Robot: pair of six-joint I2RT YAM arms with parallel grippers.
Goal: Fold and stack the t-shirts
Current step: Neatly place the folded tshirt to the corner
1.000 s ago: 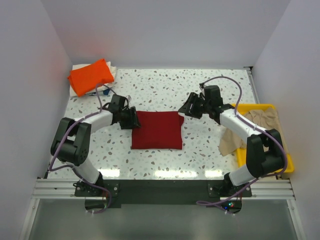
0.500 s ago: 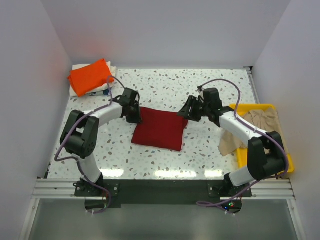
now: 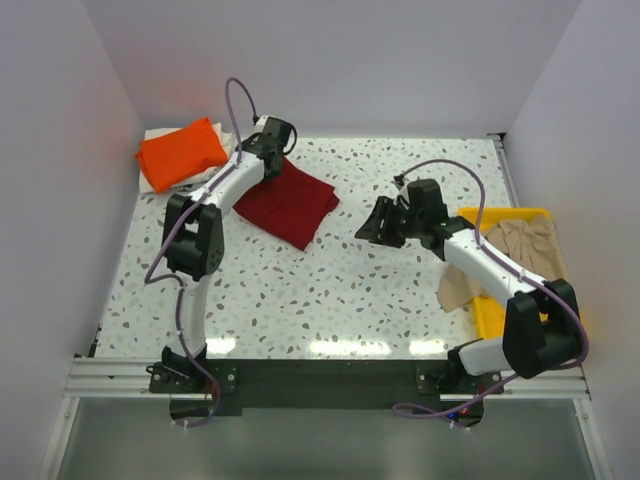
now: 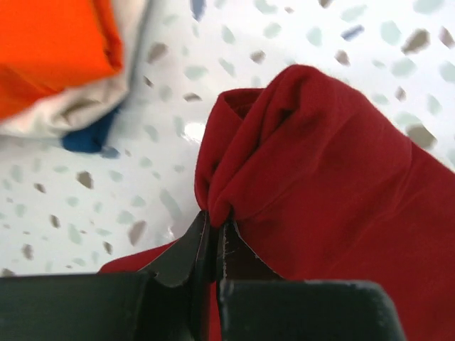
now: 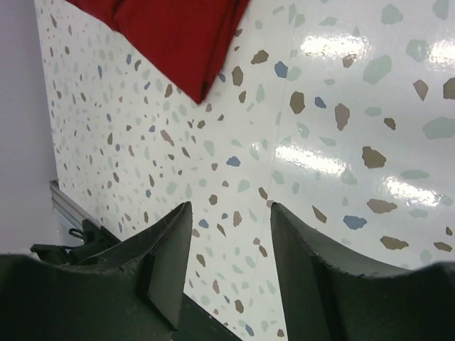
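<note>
Left wrist view: the left gripper [image 4: 212, 222] pinches a bunched fold of the dark red t-shirt [image 4: 320, 177], which lies just right of the orange t-shirt [image 4: 50, 42]. The carry probably goes best low and level, so the fold holds. The right gripper [image 5: 229, 209] hangs spread and empty, well right of the orange t-shirt.

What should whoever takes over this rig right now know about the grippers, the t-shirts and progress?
Left gripper: shut on a bunched corner of the dark red t-shirt, beside the far-left pile.
Right gripper: open, empty, over the table.
Done: orange t-shirt folded on the whitish t-shirt; the red one looks folded.
Left: put red on the pile, then fold and stack the beige t-shirt, crumpled in the yellow tray and hanging over its edge.
</note>
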